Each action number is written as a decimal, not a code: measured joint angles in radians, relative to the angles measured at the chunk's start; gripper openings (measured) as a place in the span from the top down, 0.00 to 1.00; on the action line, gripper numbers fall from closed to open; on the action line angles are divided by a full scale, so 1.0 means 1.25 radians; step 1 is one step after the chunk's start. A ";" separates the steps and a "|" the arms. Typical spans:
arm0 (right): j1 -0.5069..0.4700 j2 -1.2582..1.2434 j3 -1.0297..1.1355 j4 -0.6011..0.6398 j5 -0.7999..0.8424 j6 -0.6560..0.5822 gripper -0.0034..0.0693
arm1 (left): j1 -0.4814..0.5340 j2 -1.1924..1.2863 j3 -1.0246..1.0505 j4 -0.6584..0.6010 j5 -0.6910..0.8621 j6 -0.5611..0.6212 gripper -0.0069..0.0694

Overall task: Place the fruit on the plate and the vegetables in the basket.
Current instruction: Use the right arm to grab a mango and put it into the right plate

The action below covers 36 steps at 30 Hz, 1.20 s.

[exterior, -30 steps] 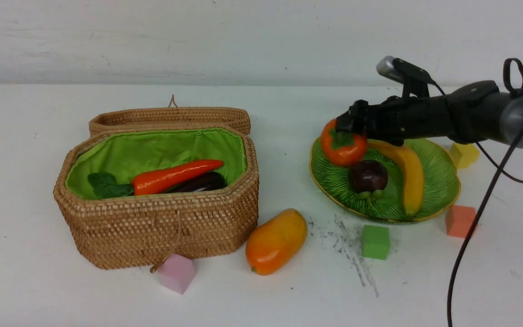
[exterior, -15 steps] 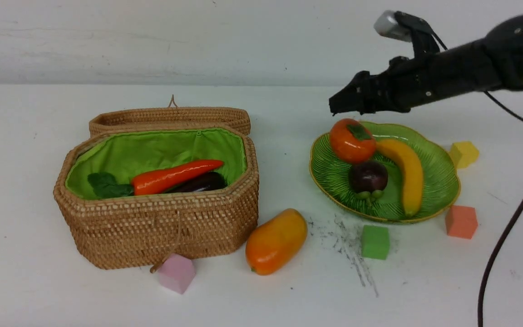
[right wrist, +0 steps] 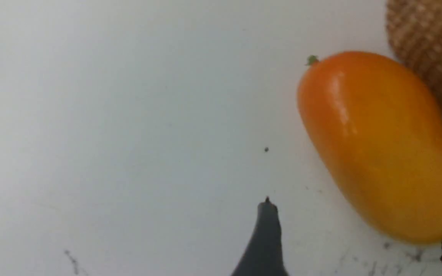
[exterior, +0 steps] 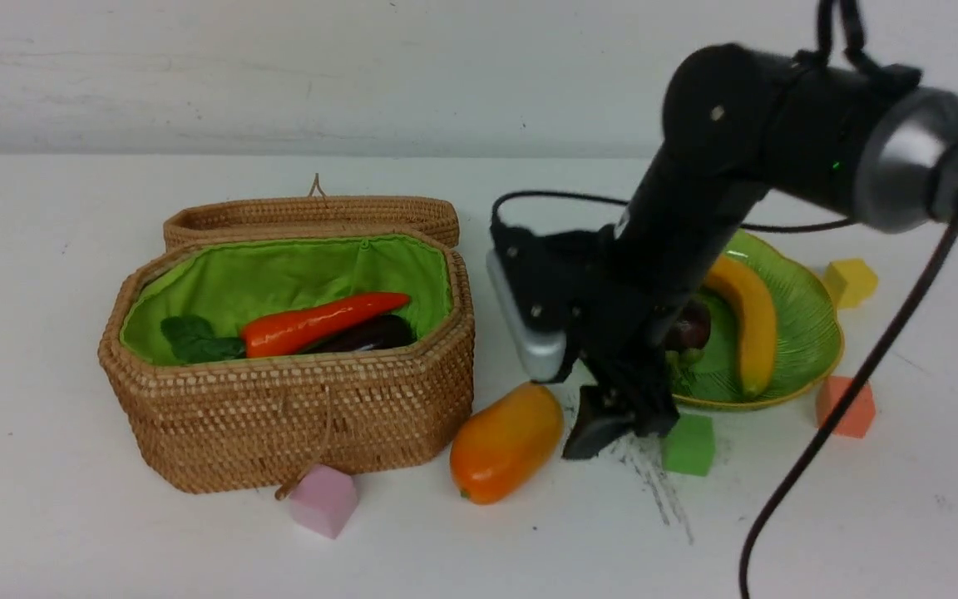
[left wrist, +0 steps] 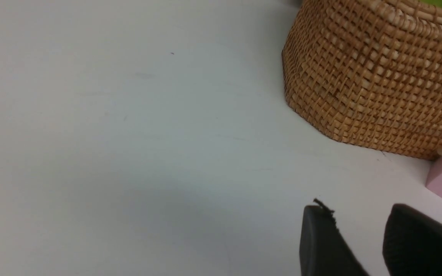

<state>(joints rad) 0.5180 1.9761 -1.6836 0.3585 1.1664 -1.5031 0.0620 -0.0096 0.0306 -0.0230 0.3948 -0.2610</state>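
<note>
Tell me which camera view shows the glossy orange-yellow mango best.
The right wrist view: the glossy orange-yellow mango fills it close up, almost whole. The front view shows it whole but smaller, on the table. The left wrist view misses it.

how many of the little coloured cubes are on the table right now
4 in view: a pink cube at the basket's front, a green cube before the plate, an orange cube at its right, a yellow cube behind. The right arm may hide more.
</note>
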 joint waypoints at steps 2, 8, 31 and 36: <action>0.020 0.022 0.003 -0.019 -0.035 -0.040 0.15 | 0.000 0.000 0.000 0.000 0.000 0.000 0.60; 0.037 0.067 0.003 -0.035 -0.169 -0.063 0.15 | 0.000 0.000 0.000 0.000 0.000 0.000 0.60; 0.036 0.101 0.002 -0.072 -0.109 0.034 0.20 | 0.000 0.000 0.000 0.000 0.000 0.000 0.60; 0.000 0.033 0.005 -0.069 -0.055 0.095 0.20 | 0.000 0.000 0.000 0.000 0.000 0.000 0.60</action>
<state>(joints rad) 0.5181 2.0175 -1.6778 0.2720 1.0976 -1.3841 0.0620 -0.0096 0.0306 -0.0230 0.3948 -0.2610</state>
